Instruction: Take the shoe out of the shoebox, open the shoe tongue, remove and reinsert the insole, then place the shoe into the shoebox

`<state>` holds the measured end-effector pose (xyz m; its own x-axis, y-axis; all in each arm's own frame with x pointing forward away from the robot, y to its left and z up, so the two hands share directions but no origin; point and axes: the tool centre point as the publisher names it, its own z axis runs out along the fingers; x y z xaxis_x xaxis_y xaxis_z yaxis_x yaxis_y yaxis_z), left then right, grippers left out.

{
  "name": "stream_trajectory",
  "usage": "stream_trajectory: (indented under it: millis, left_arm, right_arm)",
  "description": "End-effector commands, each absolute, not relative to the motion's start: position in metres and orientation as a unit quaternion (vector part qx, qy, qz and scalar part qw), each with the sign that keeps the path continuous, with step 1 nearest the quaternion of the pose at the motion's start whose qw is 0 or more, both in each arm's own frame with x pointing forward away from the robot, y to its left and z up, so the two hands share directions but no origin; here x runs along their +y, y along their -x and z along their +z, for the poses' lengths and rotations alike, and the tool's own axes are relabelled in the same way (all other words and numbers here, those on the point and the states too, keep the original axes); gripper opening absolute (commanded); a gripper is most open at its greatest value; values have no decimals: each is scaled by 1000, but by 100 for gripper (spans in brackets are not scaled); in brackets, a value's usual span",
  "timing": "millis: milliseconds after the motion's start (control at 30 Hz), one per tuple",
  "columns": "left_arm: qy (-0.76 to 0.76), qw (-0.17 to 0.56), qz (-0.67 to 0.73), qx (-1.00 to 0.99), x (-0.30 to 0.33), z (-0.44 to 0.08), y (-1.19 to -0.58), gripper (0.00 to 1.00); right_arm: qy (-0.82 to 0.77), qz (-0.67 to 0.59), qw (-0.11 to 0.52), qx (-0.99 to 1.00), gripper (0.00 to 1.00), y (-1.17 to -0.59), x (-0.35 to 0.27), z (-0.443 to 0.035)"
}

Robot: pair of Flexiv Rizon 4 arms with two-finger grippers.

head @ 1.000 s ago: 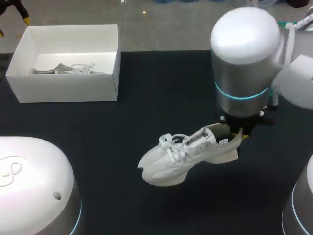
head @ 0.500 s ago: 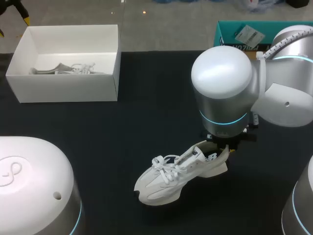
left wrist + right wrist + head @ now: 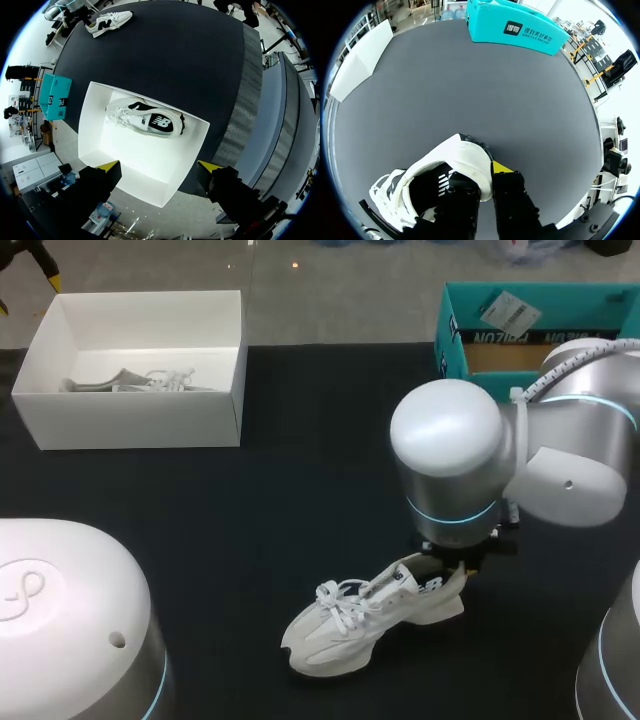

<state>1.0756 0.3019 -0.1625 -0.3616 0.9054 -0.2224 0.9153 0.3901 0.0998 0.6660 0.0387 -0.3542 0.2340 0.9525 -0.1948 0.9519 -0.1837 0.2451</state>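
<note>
A white shoe (image 3: 365, 625) (image 3: 447, 167) hangs tilted over the dark table, heel up and toe low. My right gripper (image 3: 458, 570) (image 3: 487, 175) is shut on its heel collar, one finger inside the shoe and one outside. The white shoebox (image 3: 140, 420) (image 3: 95, 130) stands at the far left with a second white shoe (image 3: 135, 380) (image 3: 147, 119) lying in it. My left gripper (image 3: 159, 167) hovers open above the box's outer edge, holding nothing. In the left wrist view the held shoe (image 3: 110, 21) shows far across the table.
A teal cardboard box (image 3: 535, 330) (image 3: 512, 27) stands open at the table's far right. The dark tabletop (image 3: 320, 470) lies bare between the two boxes. My arms' bases (image 3: 70, 625) fill the near corners.
My right arm has swung back and lowered, bringing the shoe down and a little nearer, and uncovering the teal box. The left arm has not moved.
</note>
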Motion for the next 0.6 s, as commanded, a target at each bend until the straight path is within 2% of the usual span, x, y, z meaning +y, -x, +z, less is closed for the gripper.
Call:
stream_trajectory:
  millis: [33,300,333,367,600]
  left_arm:
    - [-551,122,-18,825,302,-163,-1074,100]
    - [-551,122,-18,825,302,-163,-1074,100]
    - [-551,122,-18,825,302,-163,-1074,100]
    - [-551,122,-18,825,302,-163,-1074,100]
    - [-551,122,-18,825,302,-163,-1074,100]
  right_arm:
    - [-830,-43,212,515,0,-682,106,-379]
    - [-839,-54,205,501,0,-687,108,-394]
    - [-838,-56,203,503,27,-687,108,-395]
    - [-836,-58,199,508,100,-686,108,-396]
    - [-847,-42,180,498,100,-679,102,-367]
